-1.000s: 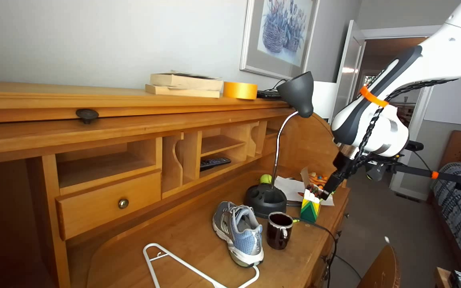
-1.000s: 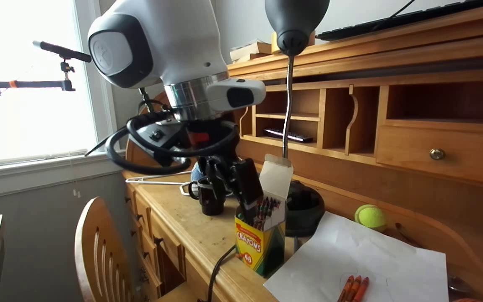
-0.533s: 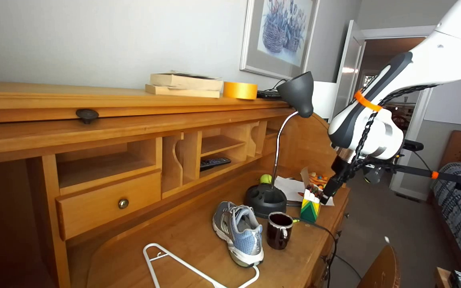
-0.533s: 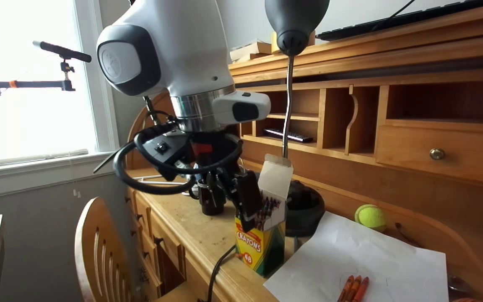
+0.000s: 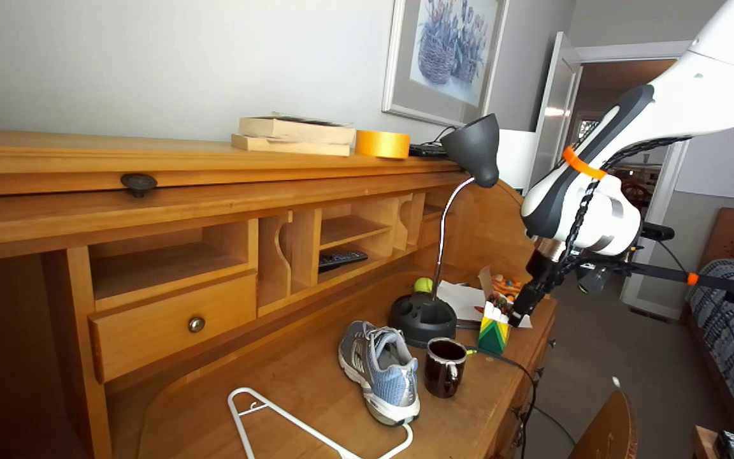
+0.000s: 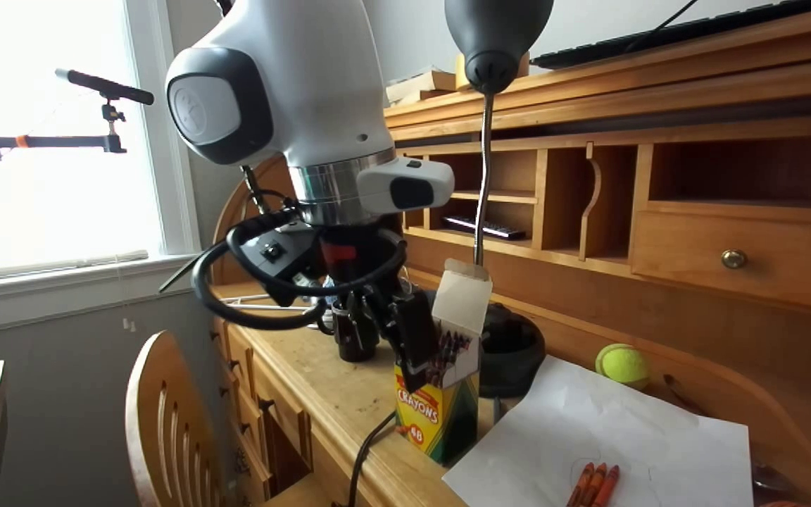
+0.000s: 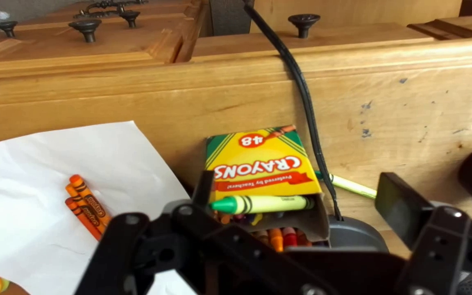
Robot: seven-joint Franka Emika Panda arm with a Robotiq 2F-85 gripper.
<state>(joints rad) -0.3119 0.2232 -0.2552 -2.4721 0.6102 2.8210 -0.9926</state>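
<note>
The black 2-fingered end effector (image 7: 300, 194), jaws apart and holding nothing, stands close by the yellow-and-green cardboard crayon box (image 7: 256, 157). A green-tipped, pale-wrapped wax crayon (image 7: 275, 204) lies across the box's open mouth. A sideways nudge by 1 jaw could roll this crayon down inside or tip the tall, upright box.

Box (image 7: 264, 174) between paper (image 6: 627, 429) and mug (image 5: 440, 373)

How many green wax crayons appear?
2: one crayon at the mouth of the yellow cardboard box, another on the wooden desk by the black cable; more may hide inside.
</note>
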